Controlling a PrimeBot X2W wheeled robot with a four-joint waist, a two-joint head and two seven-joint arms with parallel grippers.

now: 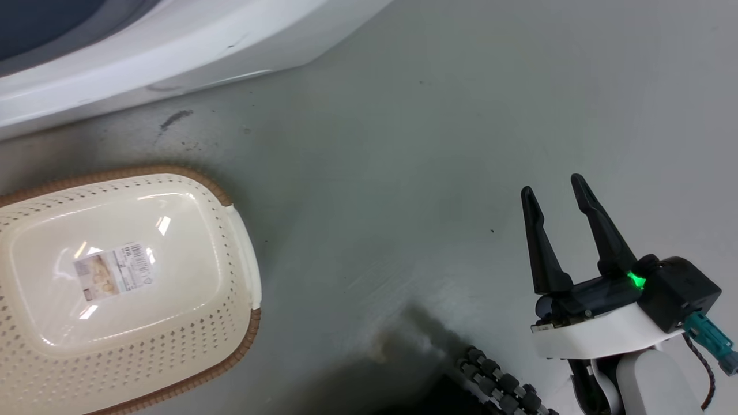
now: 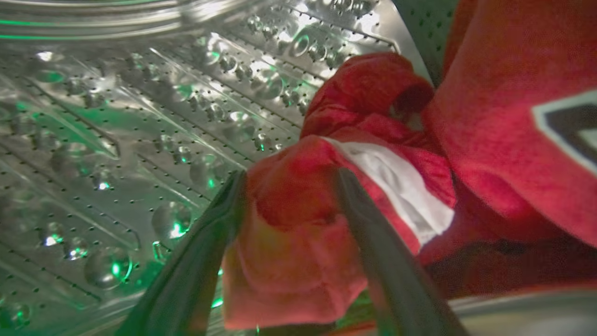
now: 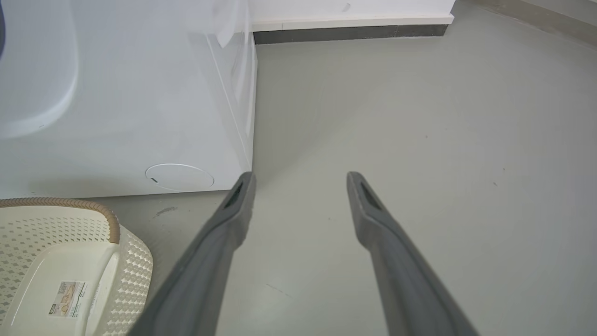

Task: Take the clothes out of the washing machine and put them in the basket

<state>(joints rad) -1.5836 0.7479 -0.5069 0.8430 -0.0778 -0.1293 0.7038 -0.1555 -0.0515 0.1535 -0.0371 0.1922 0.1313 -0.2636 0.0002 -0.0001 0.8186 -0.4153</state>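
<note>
Inside the washing machine's steel drum [image 2: 140,116] lie the clothes. A red garment with white trim [image 2: 289,261] is bunched between the spread fingers of my left gripper [image 2: 289,179], which stands open around it. A second red garment with a black-and-white graphic [image 2: 489,121] lies to its right. The cream basket [image 1: 230,346] with a tan rim sits on the floor at the lower left, holding just a label sticker; its rim [image 3: 112,224] also appears in the right wrist view. My right gripper [image 1: 553,190] hangs open over bare floor, holding nothing.
The washing machine's white front [image 1: 173,52] runs along the upper left, just behind the basket, and its lower panel [image 3: 140,116] has a round cover. Black rollers of my base [image 1: 501,380] sit at the bottom. A wall baseboard [image 3: 350,32] bounds the grey floor.
</note>
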